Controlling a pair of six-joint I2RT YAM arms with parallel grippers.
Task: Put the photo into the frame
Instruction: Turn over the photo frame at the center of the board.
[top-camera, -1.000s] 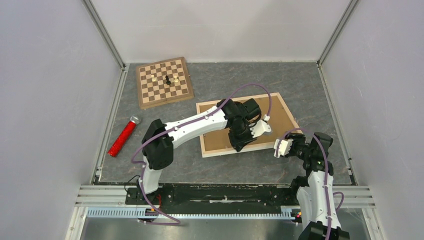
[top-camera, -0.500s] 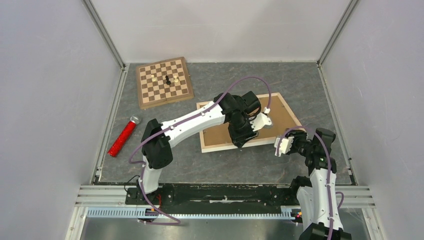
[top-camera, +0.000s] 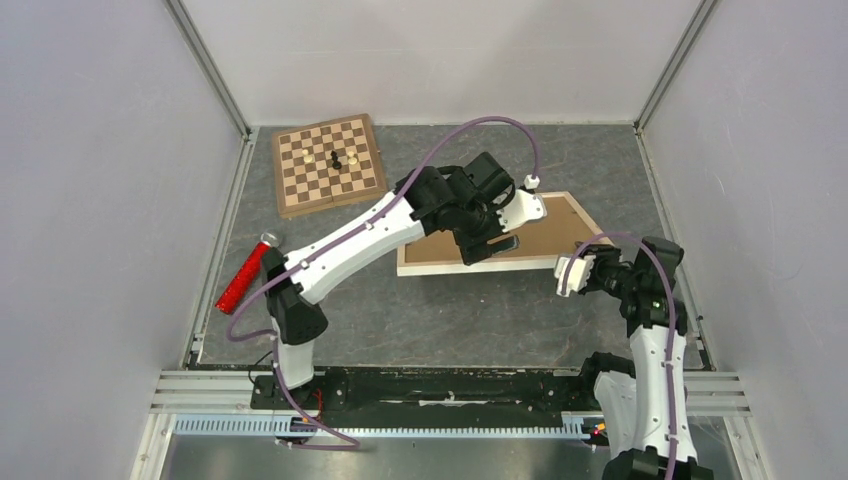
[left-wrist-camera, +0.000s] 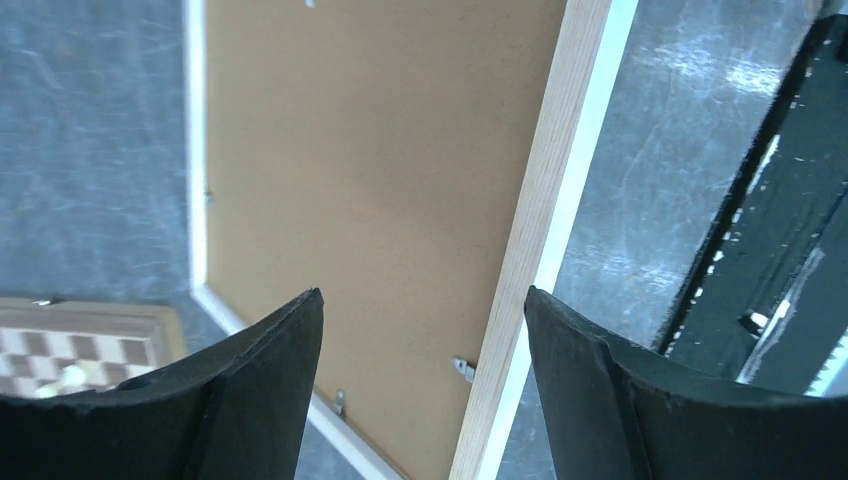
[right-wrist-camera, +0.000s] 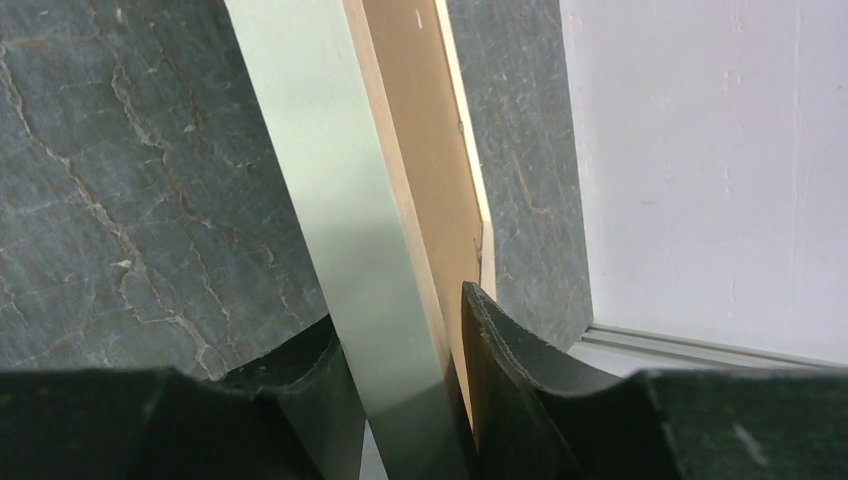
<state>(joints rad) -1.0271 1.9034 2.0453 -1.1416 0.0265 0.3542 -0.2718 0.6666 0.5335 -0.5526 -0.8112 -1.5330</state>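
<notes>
The frame (top-camera: 560, 225) lies back side up right of the table's middle, its brown backing board (top-camera: 440, 250) showing inside the thin wooden bars. My right gripper (top-camera: 575, 272) is shut on its near right edge; in the right wrist view the white-faced bar (right-wrist-camera: 350, 220) runs between the jaws of the right gripper (right-wrist-camera: 400, 340). Above the frame's middle hovers my left gripper (top-camera: 490, 245), open and empty. In the left wrist view the left gripper (left-wrist-camera: 422, 305) looks down on the board (left-wrist-camera: 370, 170) and a wooden bar (left-wrist-camera: 545, 230). The photo is hidden or out of view.
A chessboard (top-camera: 328, 163) with a few pieces sits at the far left. A red cylinder (top-camera: 245, 273) lies by the left wall. Grey walls close in on three sides, and the right wall (right-wrist-camera: 700, 150) stands just beyond the frame's end.
My left gripper has opened and lifted off the frame, moving toward the far side. My right gripper has closed on the frame's edge and lifted it a little.
</notes>
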